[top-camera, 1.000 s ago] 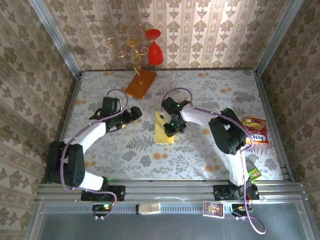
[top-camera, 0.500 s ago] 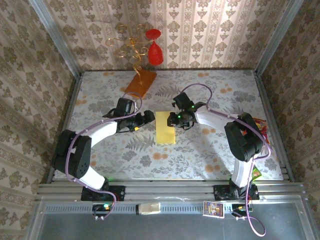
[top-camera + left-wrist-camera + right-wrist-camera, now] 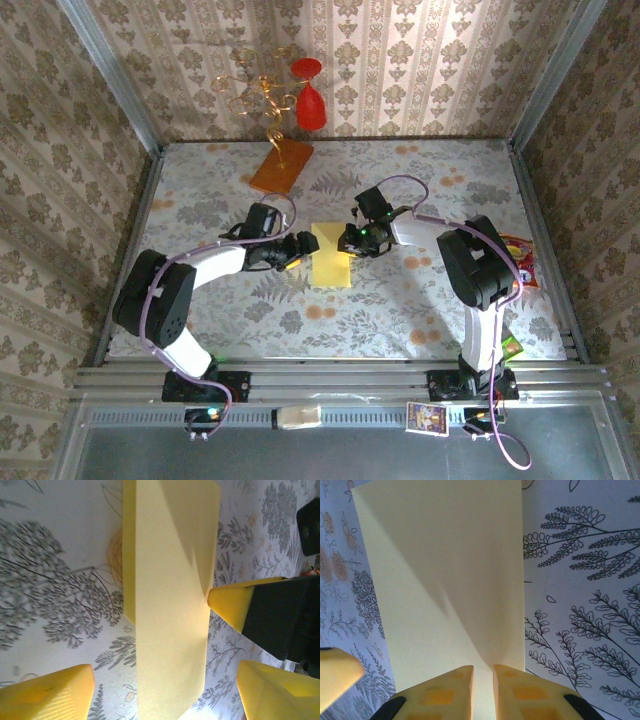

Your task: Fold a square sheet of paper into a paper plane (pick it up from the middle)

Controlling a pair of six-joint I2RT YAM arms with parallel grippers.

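The square sheet of paper (image 3: 330, 258), pale yellow and folded into a narrow upright rectangle, lies flat mid-table. My left gripper (image 3: 300, 246) is at its left edge. In the left wrist view its jaws are wide open (image 3: 165, 672), straddling the near end of the paper (image 3: 170, 580). My right gripper (image 3: 352, 240) is at the paper's right edge, and one of its fingertips (image 3: 227, 602) touches that edge. In the right wrist view the jaws (image 3: 483, 672) stand a narrow slit apart over the edge of the paper (image 3: 435, 555).
An orange-brown slab (image 3: 280, 166) carrying gold wire and a red ornament stands at the back. A snack packet (image 3: 512, 258) and a small green item (image 3: 508, 347) lie by the right wall. Metal wall rails border the table.
My left gripper has swung right to the paper's left edge. My right gripper has moved slightly towards the back along the paper's right edge, its jaws narrowing.
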